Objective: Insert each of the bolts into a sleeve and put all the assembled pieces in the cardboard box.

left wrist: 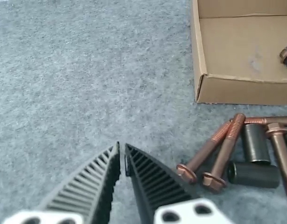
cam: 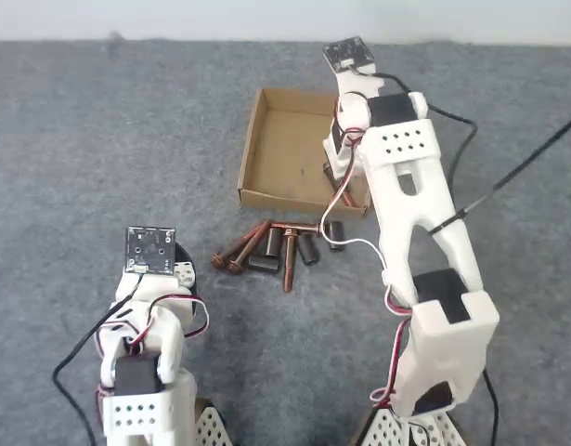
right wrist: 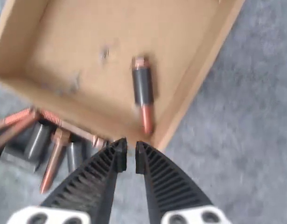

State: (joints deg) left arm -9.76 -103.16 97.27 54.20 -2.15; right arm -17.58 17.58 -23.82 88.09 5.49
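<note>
The cardboard box [cam: 266, 149] lies at the back of the grey mat. One bolt pushed into a dark sleeve [right wrist: 143, 91] rests on the box floor near a corner. My right gripper [right wrist: 130, 148] hangs shut and empty above the box's near wall [right wrist: 190, 100], just short of that piece. Loose copper bolts [cam: 239, 249] and dark sleeves [cam: 308, 246] lie in a pile in front of the box. My left gripper [left wrist: 122, 150] is shut and empty, low over the mat, to the left of the bolts [left wrist: 211, 154] and sleeves [left wrist: 254, 142].
Bare grey mat [cam: 99, 139] stretches left of the box and around the left arm [cam: 146, 372]. The right arm [cam: 415, 204] and its cables reach over the box's right side. The mat ends at a pale edge [cam: 174, 23] at the back.
</note>
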